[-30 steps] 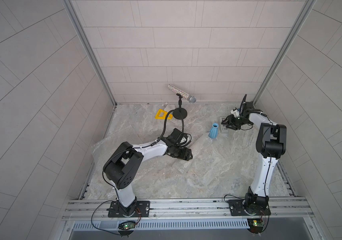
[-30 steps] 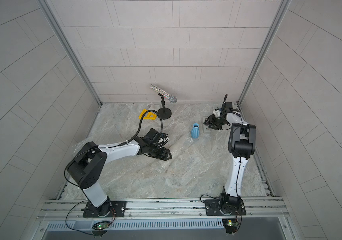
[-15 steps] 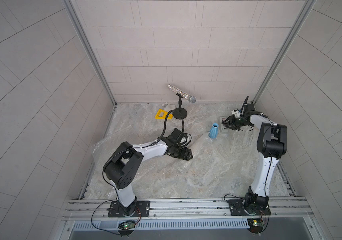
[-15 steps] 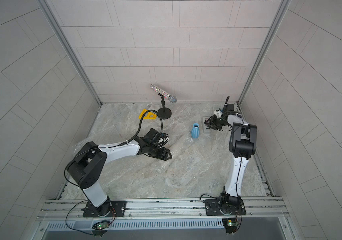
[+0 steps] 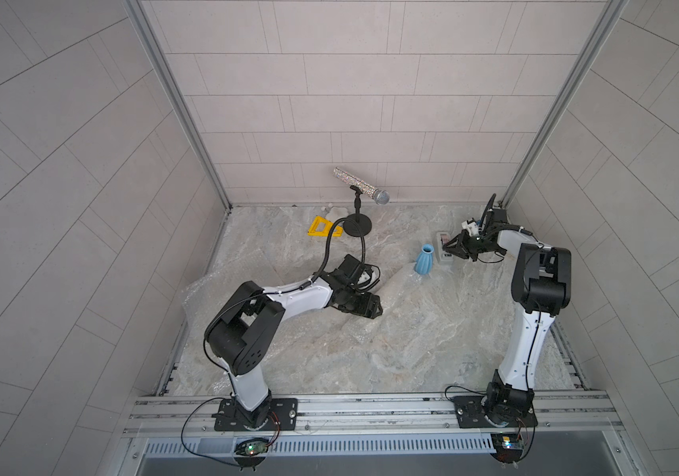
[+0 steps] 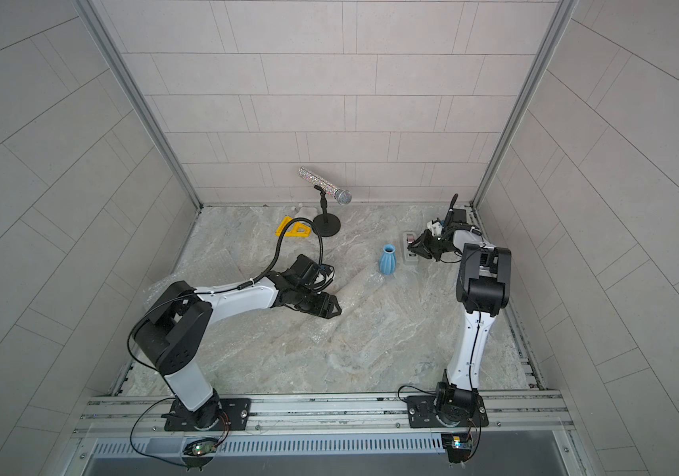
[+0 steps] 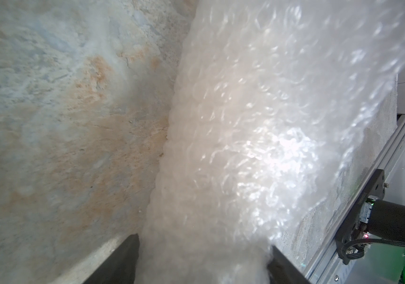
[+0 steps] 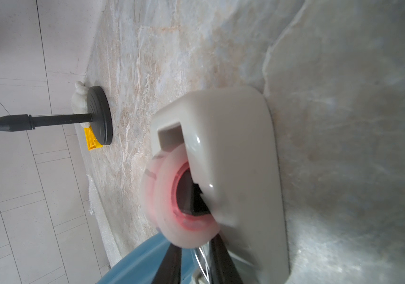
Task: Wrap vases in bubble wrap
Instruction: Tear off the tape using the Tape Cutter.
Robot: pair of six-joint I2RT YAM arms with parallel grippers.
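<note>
Left gripper (image 5: 373,307) lies low over the marble-patterned table (image 5: 412,350), near its middle. Its two fingers stand wide apart, and a thick roll of bubble wrap (image 7: 245,123) fills the whole space between them, so they clasp this roll. Something pale shows through the plastic, but I cannot tell what it is. In both top views the rest of the sheet spreads crinkled under and behind the left arm, toward the left wall.

At the far right side, the right gripper (image 5: 449,249) is lowered onto a grey tape dispenser (image 8: 233,152). In the right wrist view its dark fingers (image 8: 169,265) are close to each other, just beside the tape roll (image 8: 162,196) with its pink core. A thin clear strip runs between them - whether they really pinch it I cannot tell.

The light-blue vase (image 5: 424,260), ribbed and with a narrow neck, stands upright and unwrapped just beside the dispenser, on the side toward the left arm. An edge of the bubble wrap comes up to its base, but I cannot tell if the vase stands on it.

Near the back wall a glittery microphone (image 5: 360,191) rests tilted on a black stand (image 5: 357,226), with a yellow triangle (image 5: 321,226) lying beside the stand's base.
</note>
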